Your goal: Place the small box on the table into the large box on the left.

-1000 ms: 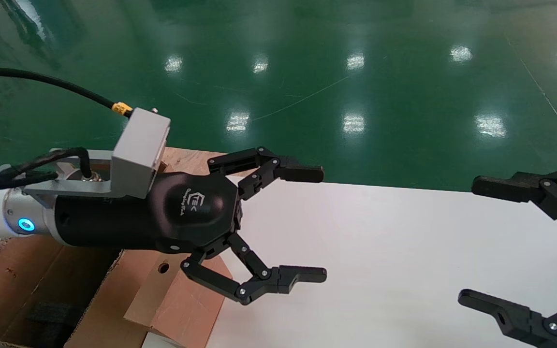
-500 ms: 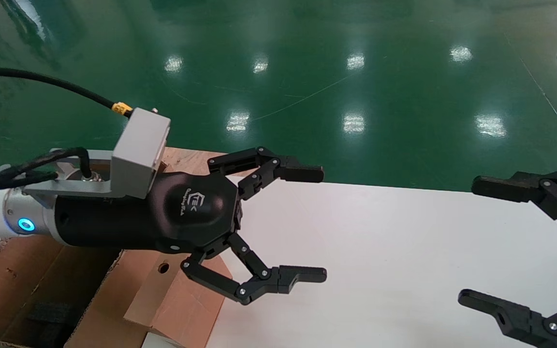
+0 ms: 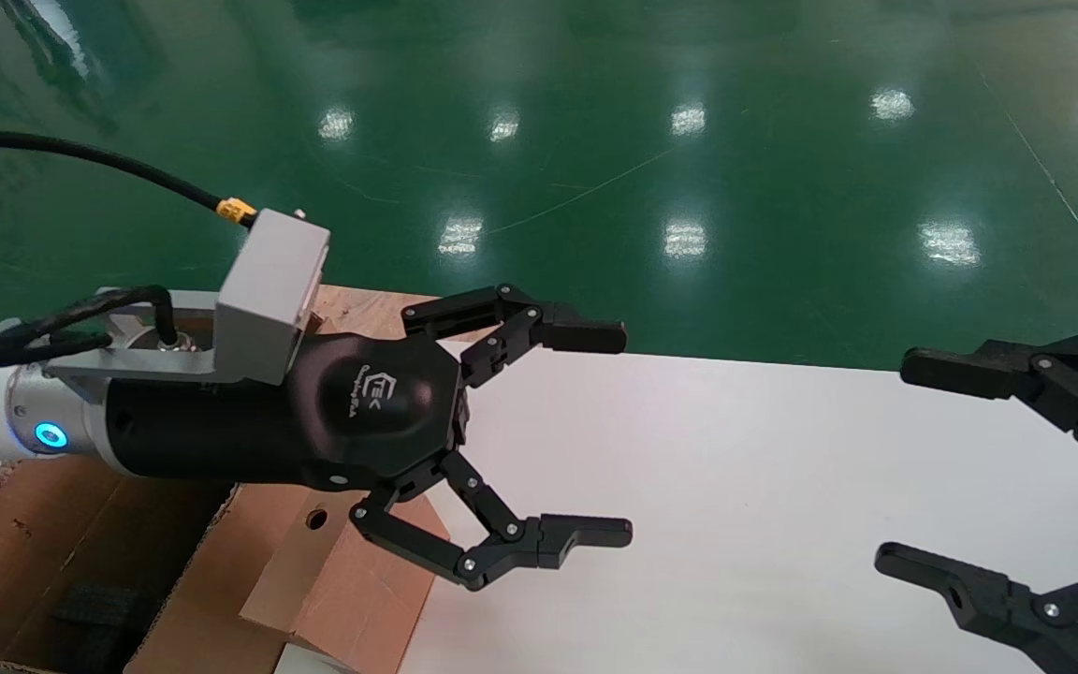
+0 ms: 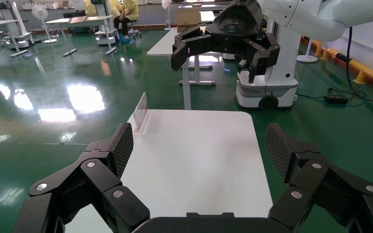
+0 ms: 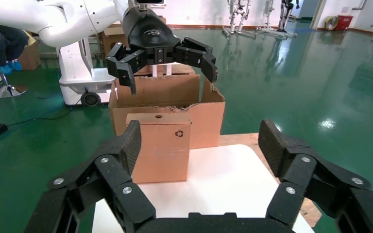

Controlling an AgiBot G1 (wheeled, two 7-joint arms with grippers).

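Note:
The small box [image 3: 342, 576], plain brown with a round hole on top, stands upright on the left end of the white table [image 3: 735, 487]. In the right wrist view the small box [image 5: 160, 145] shows a recycling symbol and sits against the large box [image 5: 206, 114]. The large box [image 3: 24, 562] has ragged edges and lies at the lower left. My left gripper [image 3: 609, 433] hovers open above the small box, holding nothing. My right gripper [image 3: 899, 465] is open over the table's right side, well away from the small box. It faces the small box, with nothing between its fingers [image 5: 131, 141].
A plywood board [image 3: 361, 304] lies under the table's far left corner. A small clear stand [image 4: 141, 112] sits at the table's edge in the left wrist view. Green floor surrounds the table. The white table top [image 4: 194, 160] spreads between the two grippers.
My right gripper has closed slightly. The left gripper and the small box have not moved.

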